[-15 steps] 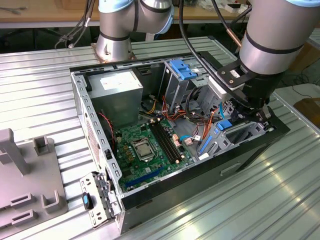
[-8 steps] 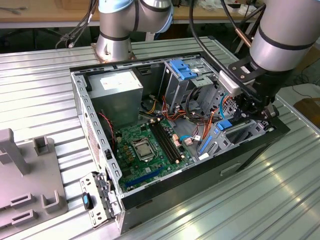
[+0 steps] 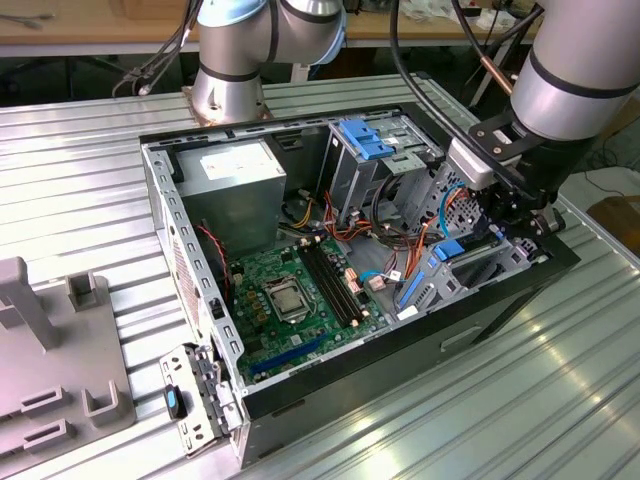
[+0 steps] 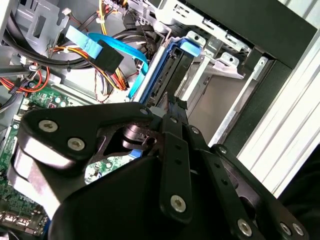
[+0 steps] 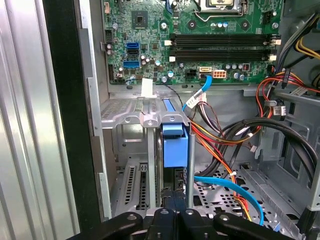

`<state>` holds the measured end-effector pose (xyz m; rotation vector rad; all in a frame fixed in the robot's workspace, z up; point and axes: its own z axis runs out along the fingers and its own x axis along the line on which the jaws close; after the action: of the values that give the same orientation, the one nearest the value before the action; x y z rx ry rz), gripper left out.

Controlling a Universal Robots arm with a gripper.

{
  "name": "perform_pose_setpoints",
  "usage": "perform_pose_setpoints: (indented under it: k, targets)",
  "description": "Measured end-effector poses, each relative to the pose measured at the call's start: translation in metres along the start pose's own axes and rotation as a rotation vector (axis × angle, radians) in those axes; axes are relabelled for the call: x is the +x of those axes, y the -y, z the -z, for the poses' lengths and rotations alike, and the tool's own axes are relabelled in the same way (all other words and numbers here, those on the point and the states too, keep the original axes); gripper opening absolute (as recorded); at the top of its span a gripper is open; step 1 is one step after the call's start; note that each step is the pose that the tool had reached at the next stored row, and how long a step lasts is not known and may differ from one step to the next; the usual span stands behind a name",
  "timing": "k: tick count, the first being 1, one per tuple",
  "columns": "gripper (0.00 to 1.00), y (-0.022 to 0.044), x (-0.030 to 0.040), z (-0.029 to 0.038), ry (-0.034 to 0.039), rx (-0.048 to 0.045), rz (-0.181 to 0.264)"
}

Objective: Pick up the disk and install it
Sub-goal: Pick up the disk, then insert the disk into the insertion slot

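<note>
Blue disk (image 5: 175, 145) end-on in first wrist view

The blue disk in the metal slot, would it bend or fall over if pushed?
Probably stiff, not bendy: the disk has a hard-looking blue plastic frame. It likely won't tip, since it stands edge-on between the metal bay walls.

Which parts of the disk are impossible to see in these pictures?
First wrist view: near end of the disk, covered by the claw.
Second wrist view: the disk's metal face, behind the claw's black body.
Exterior view: how deep the disk sits, hidden by the arm's wrist.
</note>
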<state>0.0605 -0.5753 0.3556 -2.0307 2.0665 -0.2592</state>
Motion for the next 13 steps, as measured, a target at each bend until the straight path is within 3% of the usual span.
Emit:
perform_pose_setpoints:
  k: [7, 10, 13]
  targets:
    - [0.11, 0.0001, 0.0, 0.0001, -0.0001, 0.0, 0.0]
    - [0.11, 0.0037, -0.0005, 0.0121, 0.0005, -0.0001, 0.001]
    - [0.11, 0.004, -0.0006, 0.0131, 0.0037, -0.0006, 0.012]
